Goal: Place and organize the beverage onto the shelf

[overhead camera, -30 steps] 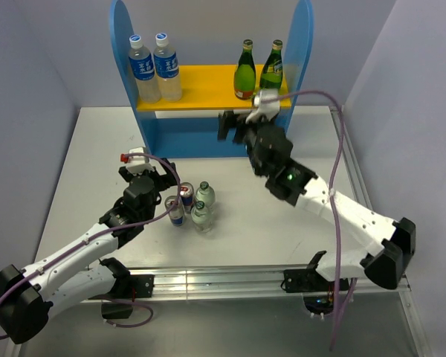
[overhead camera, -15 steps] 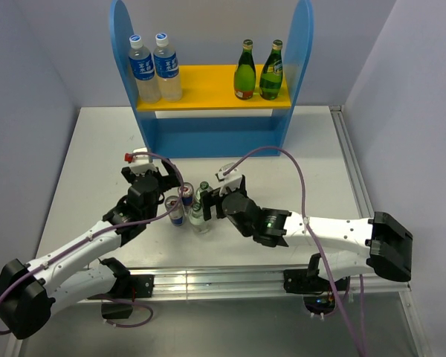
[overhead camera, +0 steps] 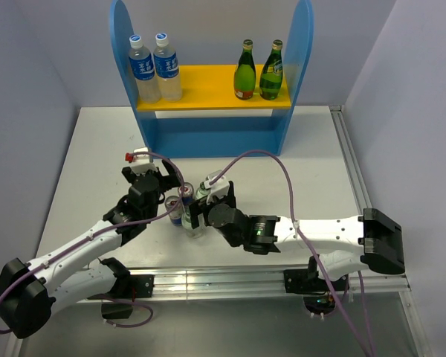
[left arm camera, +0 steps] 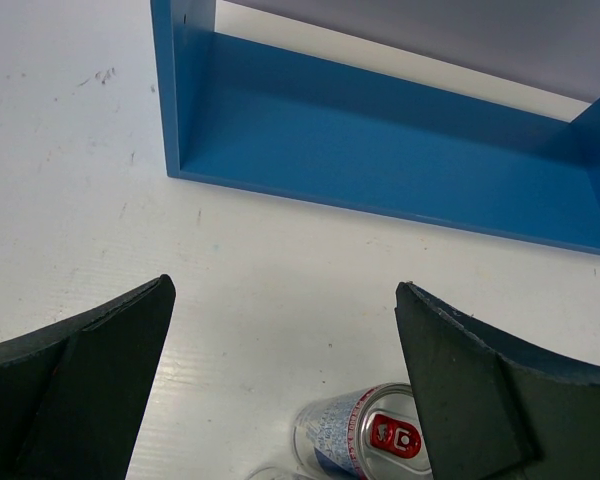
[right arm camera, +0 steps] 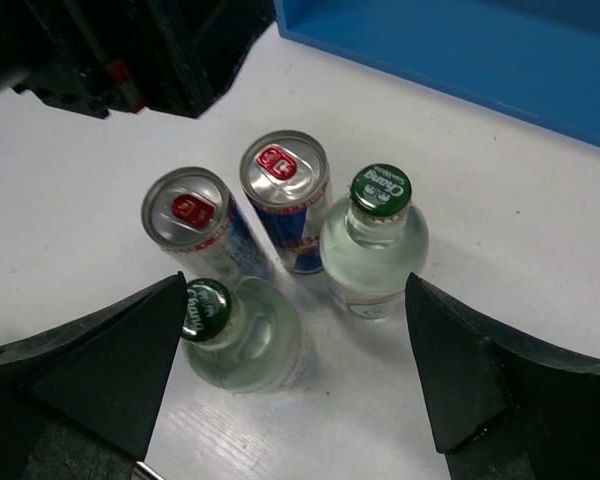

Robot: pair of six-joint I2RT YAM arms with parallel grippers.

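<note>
The blue shelf [overhead camera: 126, 44] stands at the back of the table. Two green glass bottles [overhead camera: 244, 71] stand on the right of its yellow board [overhead camera: 208, 85]. Two silver-blue-red cans [right arm camera: 290, 195] and two small clear bottles [right arm camera: 375, 245] stand upright in a cluster on the table [overhead camera: 186, 197]. My right gripper [right arm camera: 295, 285] is open and empty just above the cluster, its fingers either side of the near clear bottle [right arm camera: 240, 335]. My left gripper [left arm camera: 285, 290] is open and empty just left of the cluster, with one can [left arm camera: 365, 440] below its right finger.
Two taller clear bottles with blue labels [overhead camera: 143, 68] stand on the left of the yellow board. The shelf's blue lower bay [left arm camera: 380, 150] is open towards the arms. The left gripper's body [right arm camera: 150, 50] sits just left of the cans.
My right arm has swung from the shelf's right side down and left to hover over the cluster of drinks. Both green bottles stay on the yellow board. The left arm has barely moved.
</note>
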